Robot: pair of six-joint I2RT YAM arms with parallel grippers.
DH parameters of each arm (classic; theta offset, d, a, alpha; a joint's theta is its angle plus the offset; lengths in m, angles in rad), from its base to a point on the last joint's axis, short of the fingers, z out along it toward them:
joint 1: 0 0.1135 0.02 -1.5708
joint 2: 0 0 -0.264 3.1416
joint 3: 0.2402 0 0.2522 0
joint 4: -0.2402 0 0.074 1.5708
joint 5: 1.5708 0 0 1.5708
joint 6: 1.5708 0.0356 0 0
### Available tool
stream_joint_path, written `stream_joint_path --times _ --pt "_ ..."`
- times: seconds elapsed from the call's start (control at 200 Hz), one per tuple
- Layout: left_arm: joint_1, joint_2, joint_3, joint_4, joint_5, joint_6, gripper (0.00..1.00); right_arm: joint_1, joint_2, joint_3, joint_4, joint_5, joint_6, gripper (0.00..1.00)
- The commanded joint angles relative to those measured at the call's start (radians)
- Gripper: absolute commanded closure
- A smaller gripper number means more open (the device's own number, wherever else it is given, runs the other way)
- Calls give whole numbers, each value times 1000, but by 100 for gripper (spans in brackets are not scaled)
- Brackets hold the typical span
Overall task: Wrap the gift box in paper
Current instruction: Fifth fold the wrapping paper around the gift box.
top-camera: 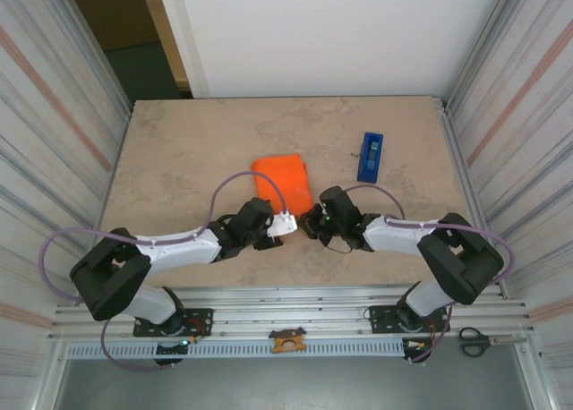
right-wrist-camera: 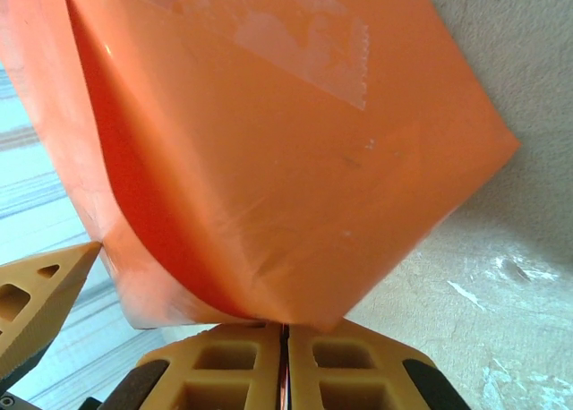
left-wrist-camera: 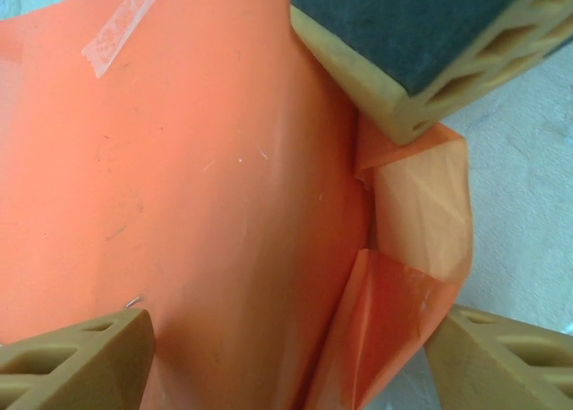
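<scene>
**Q:** Left side first. What goes in the log?

**A:** My left hand [top-camera: 285,224] is at the near end of the paper [top-camera: 282,182]. In the wrist view my two fingers [left-wrist-camera: 85,361] stand wide apart with the orange sheet lying between them, and they clamp nothing. A strip of clear tape [left-wrist-camera: 121,29] is stuck on the sheet at upper left. At its right end the paper is folded into loose, open flaps.

**Q:** Where is the gift box?

**A:** Covered. The paper is wrapped over it and lies about mid-surface [top-camera: 179,159]. I cannot make out the bare box under the sheet.

**Q:** And the right side?

**A:** My right hand [top-camera: 313,222] comes at the same near end from the right, close to the left hand. In its wrist view both fingers [right-wrist-camera: 224,374] are pressed together, with a thin orange edge of the paper pinched in the seam between them. The sheet curves up and away from that pinch.

**Q:** Anything further right?

**A:** A blue tape dispenser [top-camera: 371,156] lies on the surface, to the right of the paper and apart from it. Scissors [top-camera: 474,341] lie on the frame rail at the near right, off the surface.
</scene>
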State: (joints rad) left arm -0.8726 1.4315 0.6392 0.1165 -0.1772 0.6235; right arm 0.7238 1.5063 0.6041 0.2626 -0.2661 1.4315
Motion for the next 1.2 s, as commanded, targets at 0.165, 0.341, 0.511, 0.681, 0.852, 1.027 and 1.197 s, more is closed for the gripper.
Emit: stream_joint_path --times 0.165,0.341,0.511,0.681,0.852,1.027,1.197 --pt "-8 30 51 -44 13 -39 30 -18 -40 -7 12 -15 -5 88" --pt "-9 50 78 -77 23 -49 35 -29 -62 -12 -2 -18 -22 83" --pt "-11 65 102 -99 23 -74 37 -44 -115 -11 -68 -6 -63 76" --pt "-22 95 123 -110 24 -110 40 -78 -186 -40 -142 1 -91 72" --pt "-37 116 137 -121 9 -148 41 -108 -254 -84 -205 4 -121 78" --pt "-43 121 139 -120 8 -180 41 -98 -208 -112 -174 -38 -125 92" --pt "-48 135 145 -116 1 -189 41 -70 -142 -112 -77 -30 -104 100"
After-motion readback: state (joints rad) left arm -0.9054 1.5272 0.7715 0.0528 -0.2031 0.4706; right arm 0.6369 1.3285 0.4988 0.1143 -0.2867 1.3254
